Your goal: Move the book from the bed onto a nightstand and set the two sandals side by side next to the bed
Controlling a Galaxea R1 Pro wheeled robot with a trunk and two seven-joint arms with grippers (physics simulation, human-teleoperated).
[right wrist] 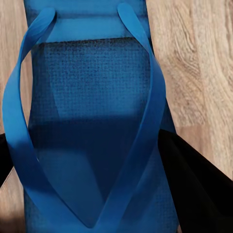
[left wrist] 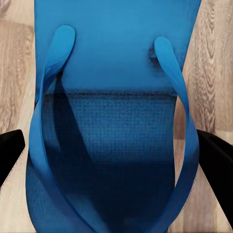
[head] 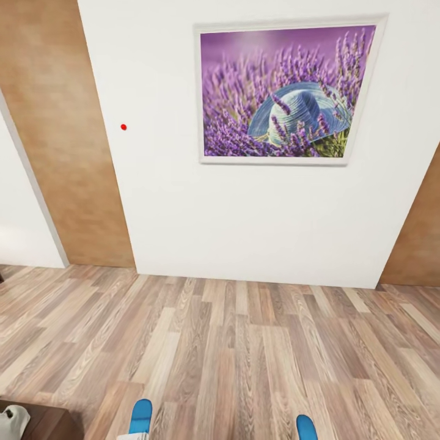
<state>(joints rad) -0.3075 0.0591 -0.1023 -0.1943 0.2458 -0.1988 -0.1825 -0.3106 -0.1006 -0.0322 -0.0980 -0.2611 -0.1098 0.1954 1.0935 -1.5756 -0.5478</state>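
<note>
While each gripper's jaws close on a sandal point(left wrist: 116, 116), both point(right wrist: 92, 121) hang above the floor point(head: 244, 342). Next, I judge, find the bed and lay them together.

Left hand point(left wrist: 116, 160): black fingers point(left wrist: 9, 150) spread to either side of a bright blue flat sandal point(left wrist: 116, 73), closed against its edges. Right hand point(right wrist: 104, 165): black fingers point(right wrist: 194, 179) likewise grip the second blue sandal point(right wrist: 92, 97).
</note>
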